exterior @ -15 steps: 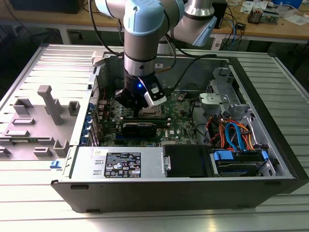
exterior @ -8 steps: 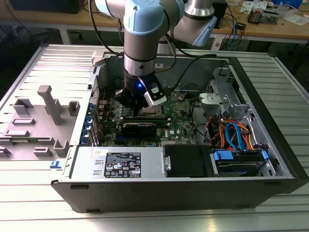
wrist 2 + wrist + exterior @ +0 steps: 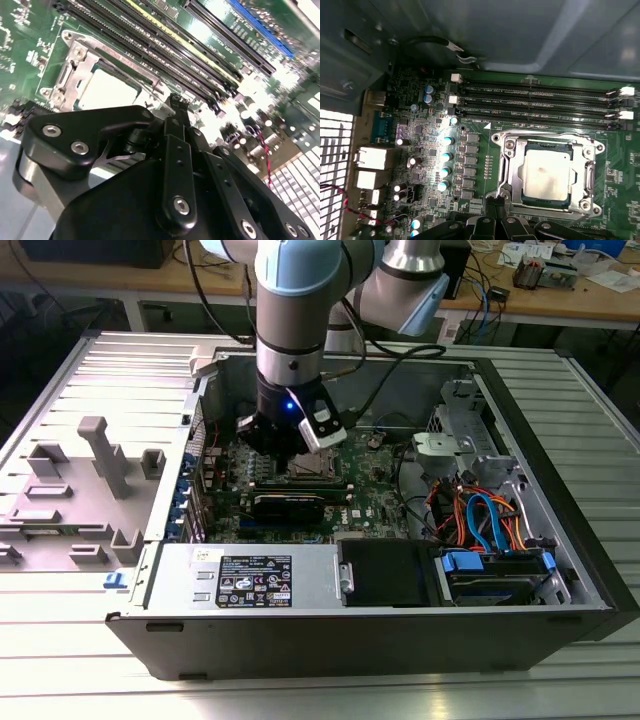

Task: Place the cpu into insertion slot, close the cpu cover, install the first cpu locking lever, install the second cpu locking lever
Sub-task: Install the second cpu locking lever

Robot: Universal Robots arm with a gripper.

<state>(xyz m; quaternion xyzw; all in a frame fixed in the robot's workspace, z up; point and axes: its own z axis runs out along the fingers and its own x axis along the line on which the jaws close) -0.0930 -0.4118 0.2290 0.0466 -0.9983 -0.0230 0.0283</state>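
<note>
The hand (image 3: 179,102) hovers fingers together, empty — the cpu (image 3: 546,173) sits in the slot (image 3: 509,176) just beyond its tips, cover (image 3: 590,176) down.

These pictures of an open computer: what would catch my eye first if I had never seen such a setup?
First the big arm, reaching straight down into the open computer case, its gripper just above the green board. Next, in the first wrist view, the cpu, a dull silver square lying in the insertion slot beside the long black memory slots. The cpu cover frames it.
</note>
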